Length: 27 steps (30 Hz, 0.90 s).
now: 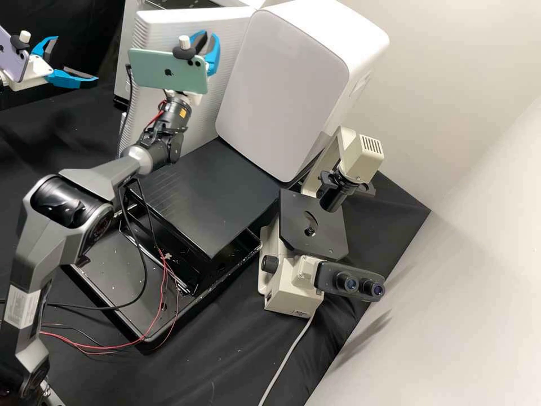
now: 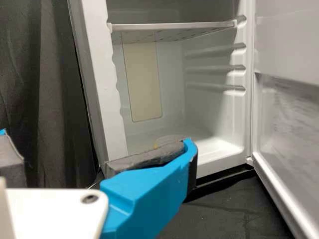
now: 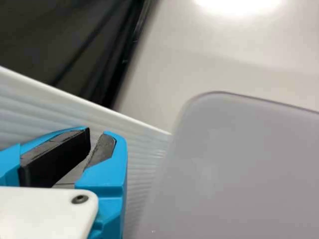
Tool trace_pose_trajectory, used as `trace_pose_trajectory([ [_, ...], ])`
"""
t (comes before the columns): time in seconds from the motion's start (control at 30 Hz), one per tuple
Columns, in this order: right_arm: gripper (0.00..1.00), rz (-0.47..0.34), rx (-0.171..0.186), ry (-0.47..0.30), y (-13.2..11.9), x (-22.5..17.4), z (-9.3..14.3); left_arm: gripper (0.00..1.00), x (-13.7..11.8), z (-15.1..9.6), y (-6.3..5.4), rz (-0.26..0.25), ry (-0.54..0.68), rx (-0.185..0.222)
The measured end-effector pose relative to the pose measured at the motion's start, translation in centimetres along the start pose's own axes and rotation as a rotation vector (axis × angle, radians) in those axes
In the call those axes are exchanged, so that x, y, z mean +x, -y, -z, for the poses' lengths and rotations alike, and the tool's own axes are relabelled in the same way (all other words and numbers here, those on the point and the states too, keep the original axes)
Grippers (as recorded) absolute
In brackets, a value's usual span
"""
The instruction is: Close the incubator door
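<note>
The incubator door stands open, its ribbed white outer side towards the high view. My right gripper is in front of that side, below the teal phone's arm mount; its fingers are shut. In the right wrist view my right gripper is beside the ribbed door, its fingers shut; contact cannot be told. My left gripper is wide open at the far left. In the left wrist view my left gripper is before the incubator, its inside exposed and the door's inner side swung out.
A large white device with a grey front stands close beside the door. Before it lies a black platform over a black tray. A cream microscope is to the right. Inside the incubator is a shelf. Loose cables hang near the right arm.
</note>
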Motion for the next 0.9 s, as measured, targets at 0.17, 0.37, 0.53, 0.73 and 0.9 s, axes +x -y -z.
trace_pose_trajectory([
  [0.17, 0.00, 0.015, 0.006, -0.073, 0.2, 0.7, 2.3, 1.00, 0.0, 0.0, 0.0, 0.000, 0.000, 0.000],
  [0.37, 0.00, 0.012, 0.013, -0.096, 0.2, 1.0, 3.1, 1.00, 0.0, 0.0, 0.0, 0.000, 0.000, 0.000],
  [0.53, 0.00, 0.012, 0.028, -0.097, 0.2, 1.0, 3.1, 1.00, 0.0, 0.0, 0.0, 0.000, 0.000, 0.000],
  [0.73, 0.00, 0.022, 0.037, -0.103, 1.0, 0.5, 2.8, 1.00, 0.0, 0.0, 0.0, 0.000, 0.000, 0.000],
  [0.9, 0.00, 0.019, 0.038, -0.099, 0.9, 0.4, 2.5, 1.00, 0.0, 0.0, 0.0, 0.000, 0.000, 0.000],
])
